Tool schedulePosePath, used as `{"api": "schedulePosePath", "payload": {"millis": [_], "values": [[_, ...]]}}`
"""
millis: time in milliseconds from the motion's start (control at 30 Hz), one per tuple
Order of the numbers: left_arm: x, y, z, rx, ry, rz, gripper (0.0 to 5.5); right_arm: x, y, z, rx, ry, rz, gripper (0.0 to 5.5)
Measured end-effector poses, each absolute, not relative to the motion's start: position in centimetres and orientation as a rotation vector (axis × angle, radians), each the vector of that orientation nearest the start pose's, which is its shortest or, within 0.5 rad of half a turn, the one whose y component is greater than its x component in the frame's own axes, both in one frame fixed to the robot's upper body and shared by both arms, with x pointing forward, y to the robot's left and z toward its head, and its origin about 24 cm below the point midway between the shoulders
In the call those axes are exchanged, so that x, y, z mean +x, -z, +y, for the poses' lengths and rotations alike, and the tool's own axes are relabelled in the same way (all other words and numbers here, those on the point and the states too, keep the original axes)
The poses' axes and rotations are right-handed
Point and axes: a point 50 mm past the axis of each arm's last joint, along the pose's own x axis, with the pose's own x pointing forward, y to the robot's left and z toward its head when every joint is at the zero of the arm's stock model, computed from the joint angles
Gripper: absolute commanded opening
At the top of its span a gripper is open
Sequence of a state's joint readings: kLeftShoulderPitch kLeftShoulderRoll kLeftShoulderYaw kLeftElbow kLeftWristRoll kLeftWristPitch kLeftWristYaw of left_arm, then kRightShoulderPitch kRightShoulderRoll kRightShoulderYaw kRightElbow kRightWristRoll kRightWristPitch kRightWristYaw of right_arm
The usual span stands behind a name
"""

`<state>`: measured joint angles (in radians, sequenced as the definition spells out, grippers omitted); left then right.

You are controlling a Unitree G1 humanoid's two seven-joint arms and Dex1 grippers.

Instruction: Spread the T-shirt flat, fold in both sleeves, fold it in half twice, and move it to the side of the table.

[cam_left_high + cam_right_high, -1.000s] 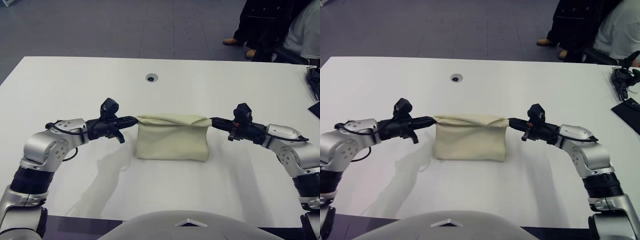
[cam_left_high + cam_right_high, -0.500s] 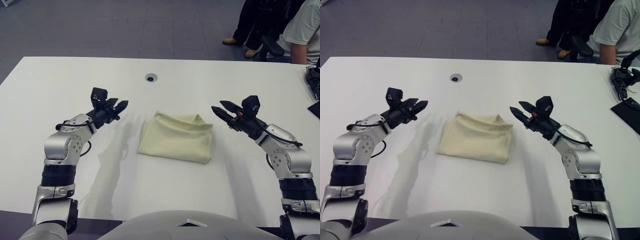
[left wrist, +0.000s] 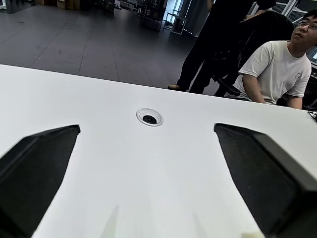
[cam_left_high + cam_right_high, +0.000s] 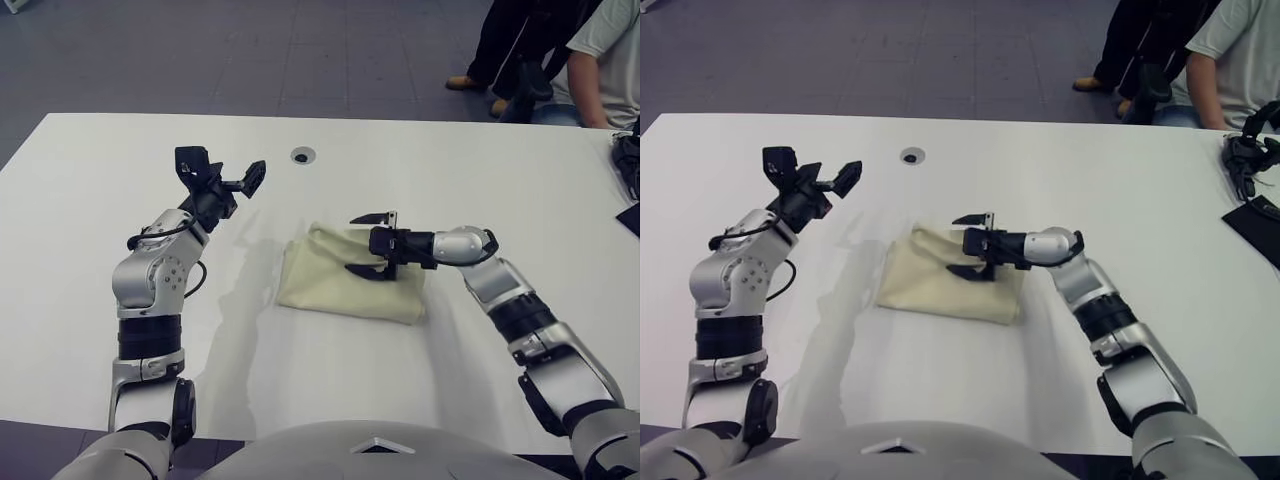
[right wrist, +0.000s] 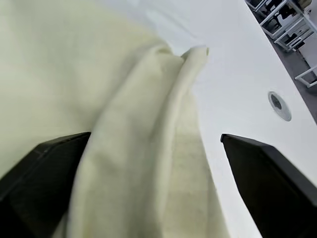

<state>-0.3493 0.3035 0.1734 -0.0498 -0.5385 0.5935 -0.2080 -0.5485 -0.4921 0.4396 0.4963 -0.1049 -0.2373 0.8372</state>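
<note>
The pale yellow T-shirt (image 4: 335,277) lies folded into a small rectangle in the middle of the white table (image 4: 90,200). Over its far right part hovers my right gripper (image 4: 368,244), open, one finger beyond the cloth and one low over it. In the right wrist view the gripper (image 5: 153,163) frames a thick fold of the T-shirt (image 5: 124,124) between its fingertips (image 5: 44,166). My left gripper (image 4: 228,172) is open and raised to the left of the shirt, apart from it. The left wrist view looks between its fingers (image 3: 37,163) across bare table.
A round cable grommet (image 4: 303,155) sits in the table behind the shirt. Black cables (image 4: 1248,155) and a flat black item (image 4: 1257,225) lie at the far right edge. People sit and stand beyond the far right corner. Bare table surrounds the shirt.
Two seconds ago both grippers held the shirt's top edge; they let go and it settled folded. Since then the right gripper swung in over the shirt, and the left rose and drew away.
</note>
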Motion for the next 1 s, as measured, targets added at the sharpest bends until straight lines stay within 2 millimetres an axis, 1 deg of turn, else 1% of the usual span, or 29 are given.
{"api": "schedulePosePath", "payload": {"millis": [67,133,233,267,367,400,467,500,533,600,733,767,800,833,867,900,933,967,1000], "values": [[30.8,-11.8,19.5,-0.266,0.267,0.120,5.40,32.1,-6.0,-14.6,-0.775,-1.057,0.161,5.38],[30.8,-11.9,19.8,-0.268,0.255,0.112,5.40,32.4,-5.6,-16.6,-0.705,-0.908,0.209,5.38],[30.6,-12.3,20.3,-0.271,0.225,0.089,5.40,31.5,-5.1,-22.0,-0.618,-0.620,0.272,5.38],[30.4,-12.6,20.4,-0.270,0.216,0.073,5.40,30.8,-5.1,-24.3,-0.599,-0.505,0.297,5.38],[29.9,-13.7,20.6,-0.267,0.188,0.029,5.40,27.7,-4.8,-30.9,-0.548,-0.166,0.376,5.38],[29.8,-13.9,20.7,-0.266,0.180,0.021,5.40,26.9,-4.8,-32.1,-0.534,-0.099,0.389,5.38],[28.9,-13.9,20.6,-0.260,0.172,0.024,5.40,24.1,-4.4,-35.2,-0.467,0.149,0.428,5.38],[28.4,-13.7,20.6,-0.255,0.172,0.036,5.40,22.9,-4.2,-36.0,-0.443,0.243,0.437,5.38],[28.1,-13.4,20.6,-0.251,0.172,0.054,5.40,21.9,-3.9,-36.4,-0.426,0.321,0.439,5.38],[27.8,-12.9,20.7,-0.250,0.165,0.082,5.40,21.1,-3.6,-36.1,-0.406,0.393,0.425,5.38],[27.8,-12.8,20.1,-0.272,0.164,0.086,5.40,21.6,-4.0,-35.1,-0.410,0.446,0.345,5.38],[27.8,-12.9,19.8,-0.273,0.171,0.083,5.40,21.9,-4.2,-34.9,-0.415,0.448,0.322,5.38],[27.8,-13.0,19.6,-0.274,0.178,0.076,5.40,22.6,-5.0,-34.6,-0.420,0.459,0.272,5.38],[27.8,-13.2,19.6,-0.272,0.176,0.071,5.40,23.1,-5.9,-34.4,-0.425,0.466,0.227,5.38],[27.8,-13.3,19.6,-0.269,0.166,0.063,5.40,24.0,-7.5,-34.1,-0.426,0.472,0.149,5.38],[27.9,-13.6,19.7,-0.264,0.154,0.047,5.40,25.0,-9.7,-33.4,-0.427,0.473,0.048,5.38],[27.9,-14.1,19.8,-0.262,0.134,0.019,5.40,26.2,-12.5,-32.3,-0.419,0.456,-0.085,5.38],[27.9,-14.5,19.9,-0.258,0.121,-0.010,5.40,26.9,-14.4,-31.4,-0.411,0.440,-0.177,5.38],[27.8,-15.4,20.1,-0.239,0.086,-0.066,5.40,27.3,-16.3,-29.9,-0.391,0.406,-0.286,5.38]]}}
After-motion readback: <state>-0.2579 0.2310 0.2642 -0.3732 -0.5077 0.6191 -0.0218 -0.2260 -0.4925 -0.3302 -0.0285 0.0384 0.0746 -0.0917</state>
